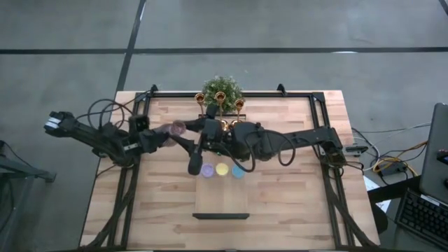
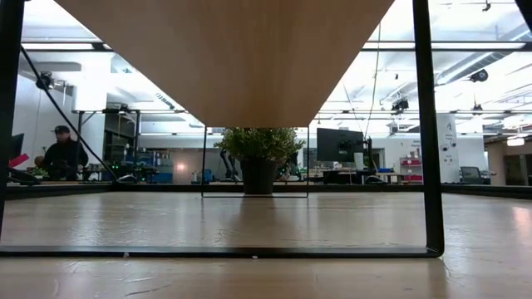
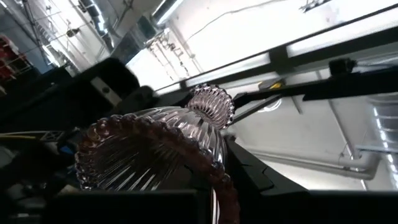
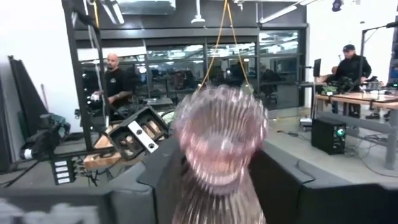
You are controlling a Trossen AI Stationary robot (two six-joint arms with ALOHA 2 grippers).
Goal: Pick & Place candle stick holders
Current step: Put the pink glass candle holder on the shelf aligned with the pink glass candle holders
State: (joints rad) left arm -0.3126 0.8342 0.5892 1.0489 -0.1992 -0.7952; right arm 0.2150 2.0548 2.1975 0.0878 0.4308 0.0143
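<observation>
My left gripper point(image 1: 172, 134) is shut on a pinkish ribbed glass holder point(image 3: 155, 149), which also shows in the high view point(image 1: 178, 128). My right gripper point(image 1: 204, 137) is closing on a pinkish ribbed glass holder point(image 4: 217, 143). That is the same one, not a second one. Three gold holders point(image 1: 220, 103) stand by their round bases in front of the plant point(image 1: 220, 88). Purple point(image 1: 207, 170), yellow point(image 1: 222, 169) and blue point(image 1: 238, 171) round ones sit on the raised wooden panel. My left gripper holds the glass holder at its wide beaded rim point(image 3: 186, 146), between the two fingers. The narrow ribbed end point(image 3: 212, 104) points away from the gripper. The gripper slants upward and the holder is clear of the table. My right gripper is closing on the glass holder with its two fingers point(image 4: 155, 180). The fingers point level toward the table's left. The flared round end point(image 4: 221, 124) stands out beyond the fingers and is blurred.
The two arms meet close together left of the table's middle, to the left of the gold holders. A wooden panel on a black foot point(image 1: 221, 206) stands near the front edge. The low view shows the whole plant, the wooden panel's underside and the black frame. People are in the room beyond.
</observation>
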